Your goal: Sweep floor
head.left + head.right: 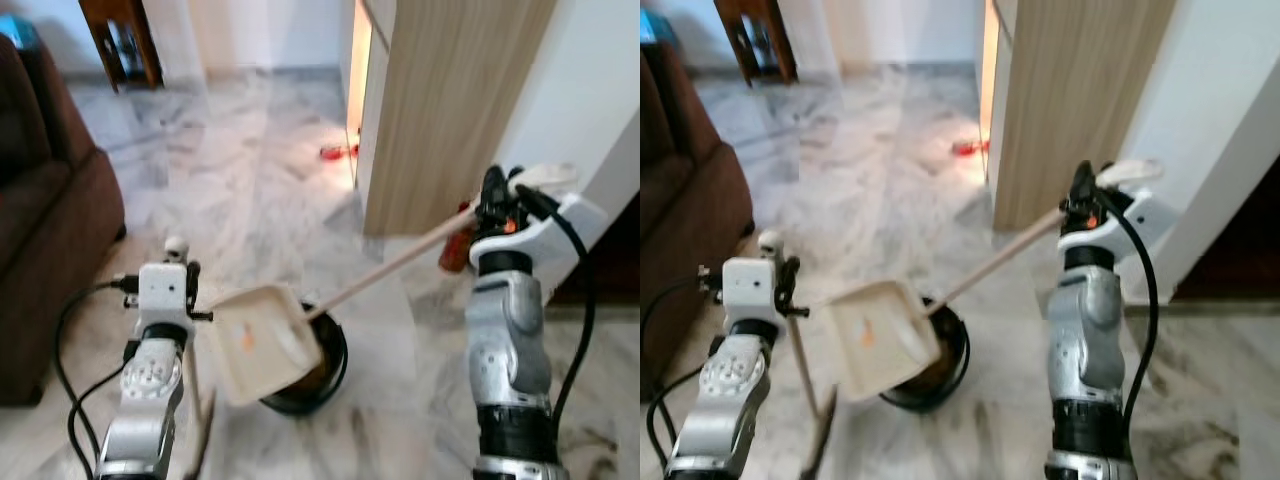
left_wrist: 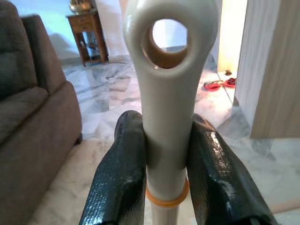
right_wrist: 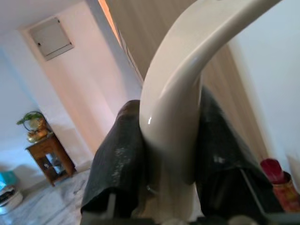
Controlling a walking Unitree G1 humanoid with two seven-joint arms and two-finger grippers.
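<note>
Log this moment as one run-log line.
left pincer: shut on broom handle | right pincer: shut on dustpan handle | dustpan: tilted over black bin

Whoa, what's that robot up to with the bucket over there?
It's in the middle of sweeping up. Its right hand is shut on the long handle of a cream dustpan, tilting the pan over a black bin on the marble floor, apparently to tip out the sweepings. An orange scrap lies on the pan. Its left hand is shut on the top of a broom handle, held upright beside the bin.
</note>
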